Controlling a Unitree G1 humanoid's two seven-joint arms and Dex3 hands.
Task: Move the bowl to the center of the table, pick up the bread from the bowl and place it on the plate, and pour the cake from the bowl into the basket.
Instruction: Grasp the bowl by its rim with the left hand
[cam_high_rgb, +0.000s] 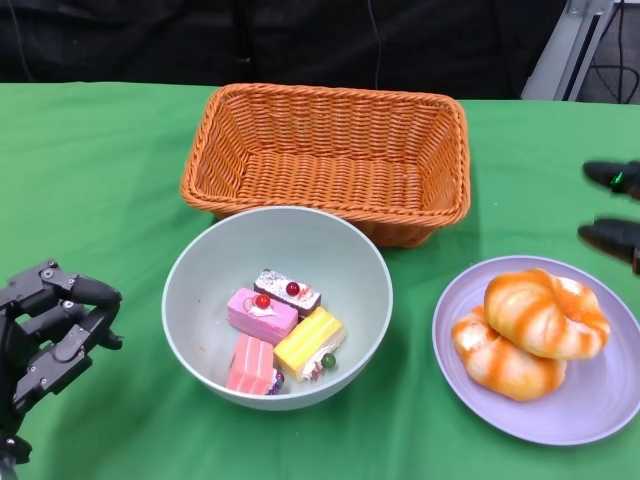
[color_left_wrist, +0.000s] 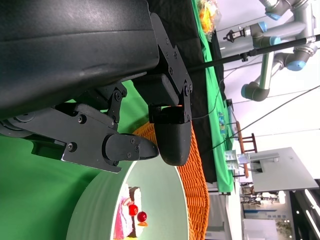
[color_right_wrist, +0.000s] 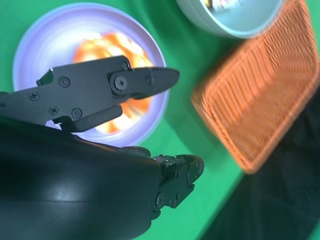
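Observation:
A pale green bowl (cam_high_rgb: 205, 275) stands mid-table with several cake pieces (cam_high_rgb: 275, 330) inside: pink, yellow and chocolate. Two orange-glazed bread rolls (cam_high_rgb: 530, 325) lie on the lilac plate (cam_high_rgb: 600, 415) at the right. Behind the bowl sits the orange wicker basket (cam_high_rgb: 330, 155), with nothing in it. My left hand (cam_high_rgb: 50, 335) hovers left of the bowl, fingers closed and holding nothing. At the right edge only the fingertips (cam_high_rgb: 612, 205) of my right hand show; in the right wrist view that hand (color_right_wrist: 150, 125) hangs over the plate (color_right_wrist: 35, 42) with its fingers spread and nothing in it.
Green cloth (cam_high_rgb: 90, 180) covers the table. A black backdrop runs along the far edge. In the left wrist view, the bowl (color_left_wrist: 100, 205) and basket (color_left_wrist: 192, 175) lie just past my fingers, with grey robot arms (color_left_wrist: 280, 30) in the room beyond.

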